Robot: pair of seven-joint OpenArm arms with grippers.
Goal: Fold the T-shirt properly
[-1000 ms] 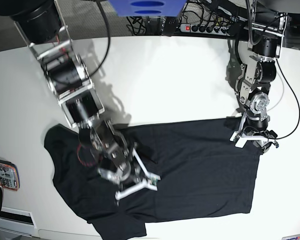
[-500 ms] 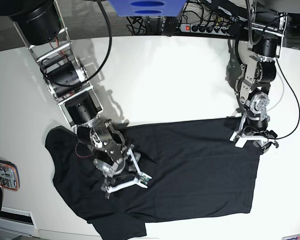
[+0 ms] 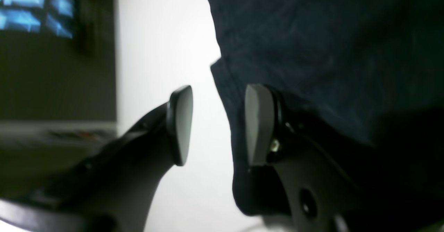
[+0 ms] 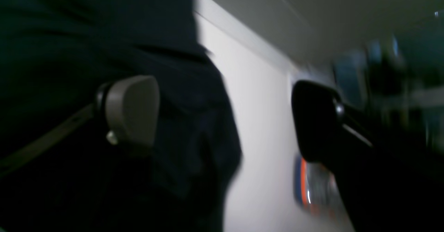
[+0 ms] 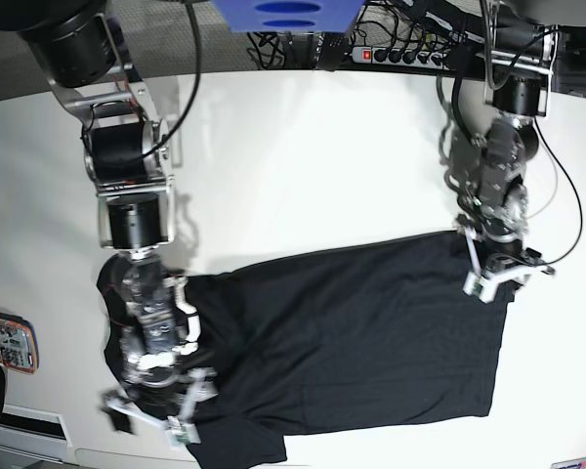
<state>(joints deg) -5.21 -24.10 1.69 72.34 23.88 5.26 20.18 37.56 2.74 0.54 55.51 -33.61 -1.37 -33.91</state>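
Bare white desk lay open above the T-shirt, between the two arms, giving wide passage. The left gripper stood at the shirt's upper right corner, the right gripper over its left end. An orange-edged device sat at the desk's left edge.

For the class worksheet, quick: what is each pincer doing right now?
Left pincer: open, straddling the edge of the plain black soft-fabric T-shirt, not gripping.
Right pincer: open, holding nothing.
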